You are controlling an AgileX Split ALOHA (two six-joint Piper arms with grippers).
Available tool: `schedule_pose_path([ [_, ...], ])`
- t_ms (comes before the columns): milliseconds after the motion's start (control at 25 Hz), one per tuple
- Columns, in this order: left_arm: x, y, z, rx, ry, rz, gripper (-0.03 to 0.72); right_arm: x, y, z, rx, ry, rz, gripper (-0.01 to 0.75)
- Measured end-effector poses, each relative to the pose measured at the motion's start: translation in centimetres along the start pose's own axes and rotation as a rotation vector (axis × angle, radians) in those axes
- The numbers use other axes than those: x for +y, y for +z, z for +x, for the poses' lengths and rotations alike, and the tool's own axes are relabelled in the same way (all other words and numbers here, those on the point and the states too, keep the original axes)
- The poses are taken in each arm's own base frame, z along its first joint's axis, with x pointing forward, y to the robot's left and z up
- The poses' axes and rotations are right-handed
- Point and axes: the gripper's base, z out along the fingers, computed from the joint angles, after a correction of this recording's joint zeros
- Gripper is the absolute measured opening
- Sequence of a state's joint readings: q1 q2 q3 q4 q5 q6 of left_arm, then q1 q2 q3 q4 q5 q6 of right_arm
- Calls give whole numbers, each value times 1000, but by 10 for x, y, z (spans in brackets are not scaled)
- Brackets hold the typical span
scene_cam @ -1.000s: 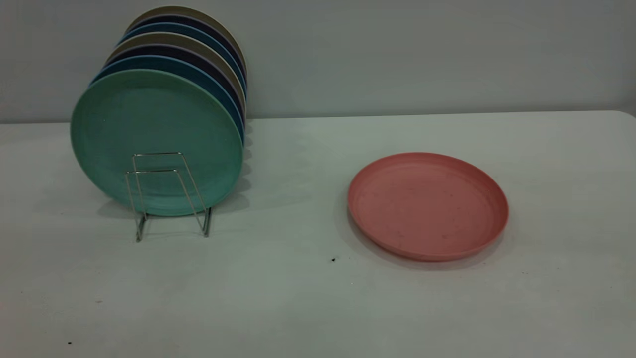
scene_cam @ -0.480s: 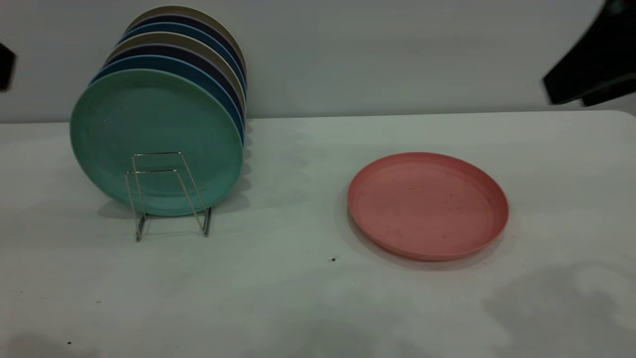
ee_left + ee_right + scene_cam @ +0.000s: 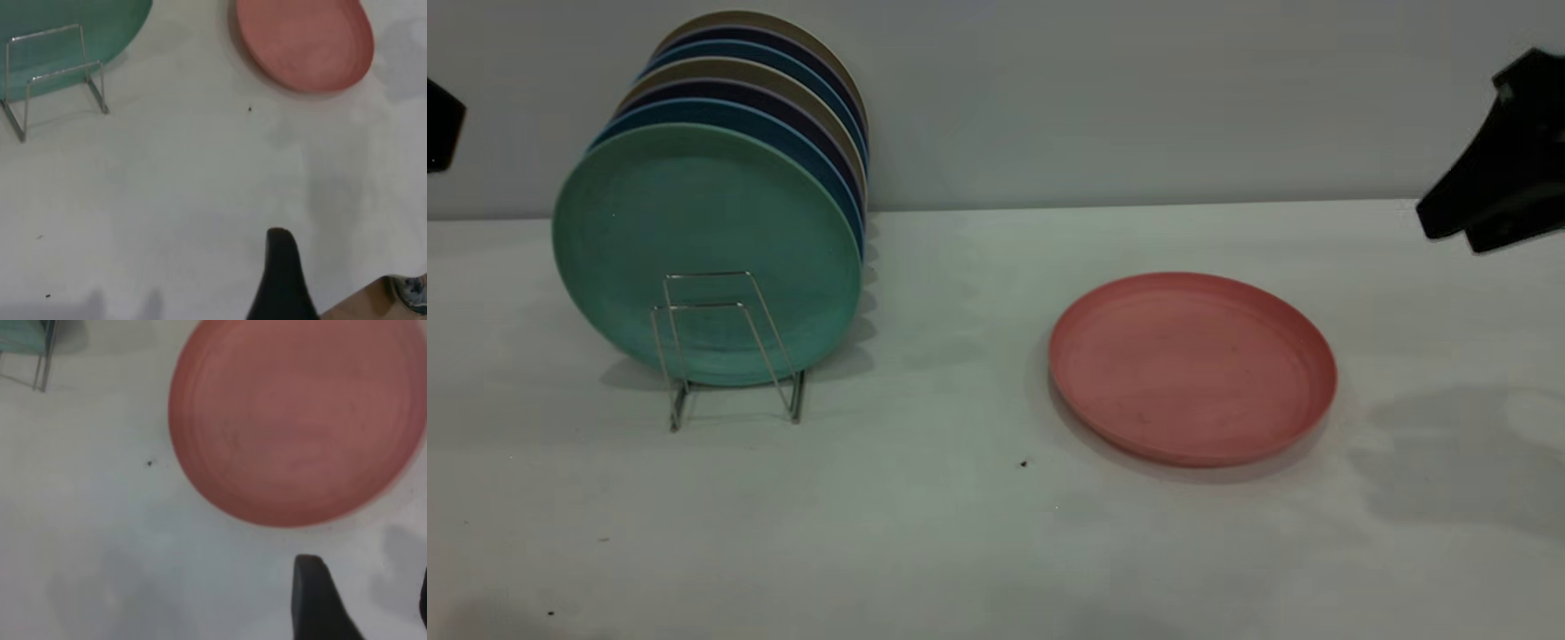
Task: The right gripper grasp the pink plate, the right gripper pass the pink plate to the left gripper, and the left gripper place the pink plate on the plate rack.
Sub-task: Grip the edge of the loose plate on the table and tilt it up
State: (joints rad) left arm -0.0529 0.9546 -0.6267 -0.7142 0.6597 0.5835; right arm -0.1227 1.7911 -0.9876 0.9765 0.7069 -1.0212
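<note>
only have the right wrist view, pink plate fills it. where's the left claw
Observer: The left claw hangs at the exterior view's far left edge, above the table, far from the pink plate.
Operator: is the rack full
Observer: The plate rack holds a row of upright plates, with the green plate in front; the front wire loops hold nothing.
Operator: how high is my right claw
Observer: The right claw is raised off the table, right of the pink plate, not touching it.
</note>
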Motion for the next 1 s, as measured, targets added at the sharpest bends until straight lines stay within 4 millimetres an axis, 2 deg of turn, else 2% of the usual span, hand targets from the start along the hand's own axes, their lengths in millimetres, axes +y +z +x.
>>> schedule_pose_path([
  [400,0,0,0,0,0,0,580,-48,71,-5,56,82,-56,390],
  [680,0,0,0,0,0,0,580,-68,96,-17,39,93,-35,390],
  [1000,0,0,0,0,0,0,580,-87,129,-12,43,173,-50,390],
])
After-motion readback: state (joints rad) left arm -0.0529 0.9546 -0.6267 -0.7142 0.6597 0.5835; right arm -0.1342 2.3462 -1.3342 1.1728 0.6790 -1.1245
